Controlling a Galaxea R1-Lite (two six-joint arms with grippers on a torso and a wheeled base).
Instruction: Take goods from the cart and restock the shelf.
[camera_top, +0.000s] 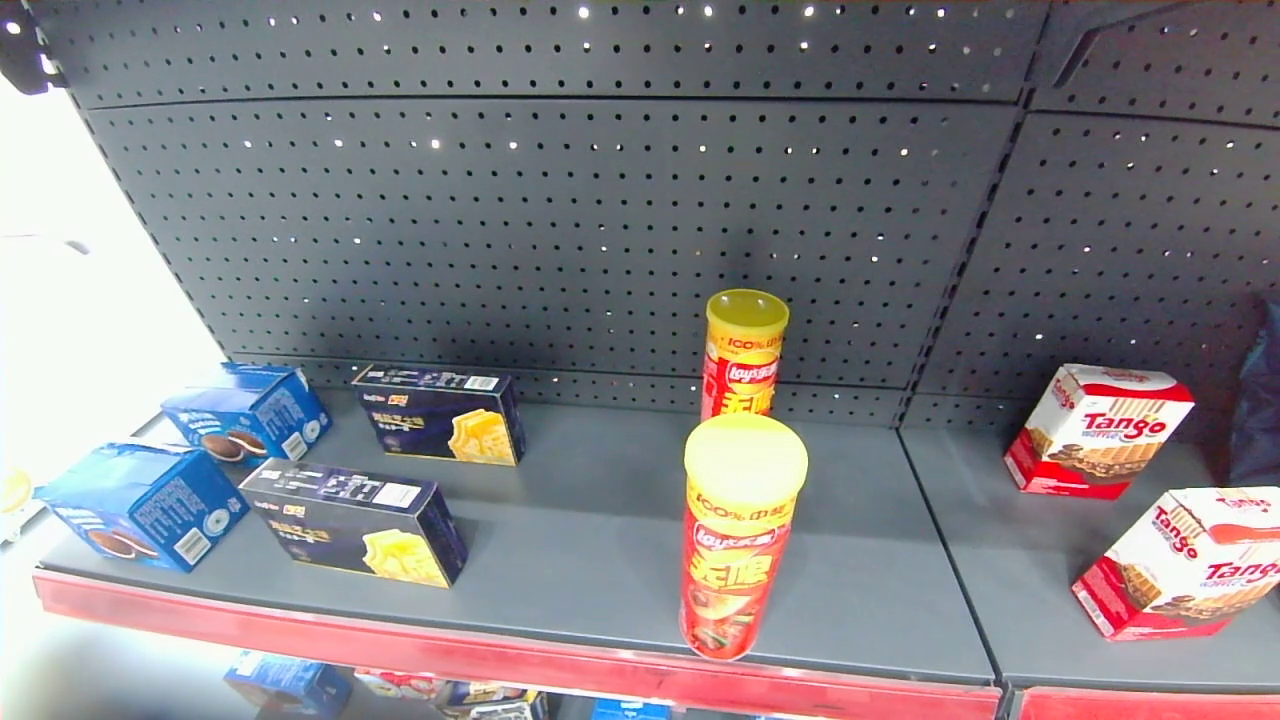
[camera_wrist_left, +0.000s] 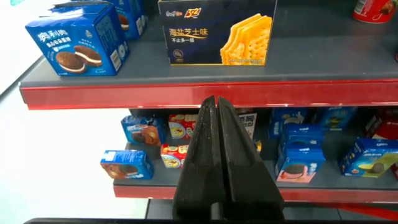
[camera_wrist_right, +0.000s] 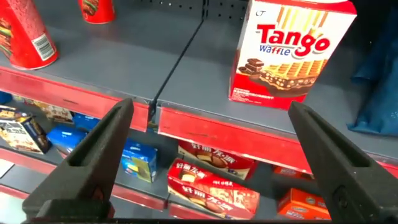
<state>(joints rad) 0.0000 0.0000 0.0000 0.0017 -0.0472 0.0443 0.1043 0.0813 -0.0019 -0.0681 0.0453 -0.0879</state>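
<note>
Two chip cans (camera_top: 745, 535) stand on the shelf (camera_top: 600, 520), alongside cookie boxes (camera_top: 145, 505) and cracker boxes (camera_top: 355, 520). Wide gaps are left, so restocking looks only partway done. Left claw (camera_wrist_left: 216, 106) is pressed shut and empty at the shelf's red edge. Right claw (camera_wrist_right: 211, 106) gapes wide, empty, facing a wafer box (camera_wrist_right: 292, 53).

L gripper (camera_wrist_left: 216, 99): both dark fingers (camera_wrist_left: 205, 149) pressed flat together, touching along their whole length, tips making one narrow wedge that points fwd, away from the wrist. R gripper (camera_wrist_right: 211, 112): spread wide, its two dark fingers set far apart at opposite sides of the R wrist view, tips also pointing fwd w/ inner faces turned toward each other. Both wrists approx level, not rolled.
</note>
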